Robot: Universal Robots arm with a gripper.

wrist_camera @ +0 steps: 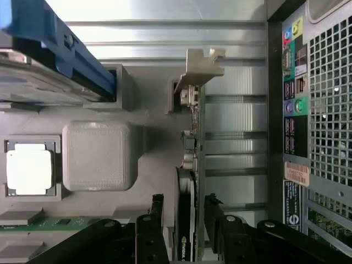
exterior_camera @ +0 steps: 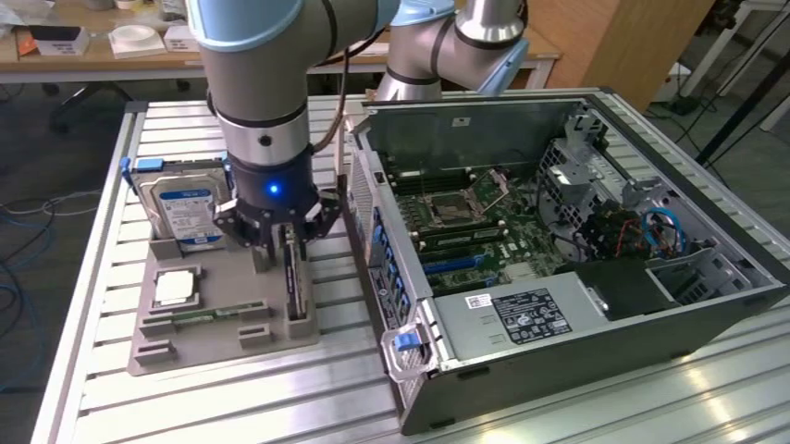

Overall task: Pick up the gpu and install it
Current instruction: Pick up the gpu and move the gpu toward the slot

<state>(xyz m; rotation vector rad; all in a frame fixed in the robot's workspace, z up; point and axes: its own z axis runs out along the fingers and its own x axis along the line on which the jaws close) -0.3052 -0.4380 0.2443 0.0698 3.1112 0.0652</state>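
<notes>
Slatted metal table (exterior_camera: 185, 407): open PC case (exterior_camera: 580, 231) on ext view's right, grey parts tray (exterior_camera: 185, 347) on ext view's left, just beside case. Robot arm (exterior_camera: 259, 83) is over the tray. Hard drive (exterior_camera: 183, 211) stands at tray's far end. gpu (exterior_camera: 294, 291) (wrist_camera: 192, 143) stands on edge in slot along tray side nearest case, silver bracket at one end. Gripper (exterior_camera: 281, 248) (wrist_camera: 184, 201) sits right above gpu's cooler end, jaws part open, one of the fingers (wrist_camera: 214, 212) on each side of card. It straddles the card w/o clamping and holds nothing. CPU (exterior_camera: 177, 289) & memory stick (exterior_camera: 203, 317) lie flat in tray, apart from gripper.
</notes>
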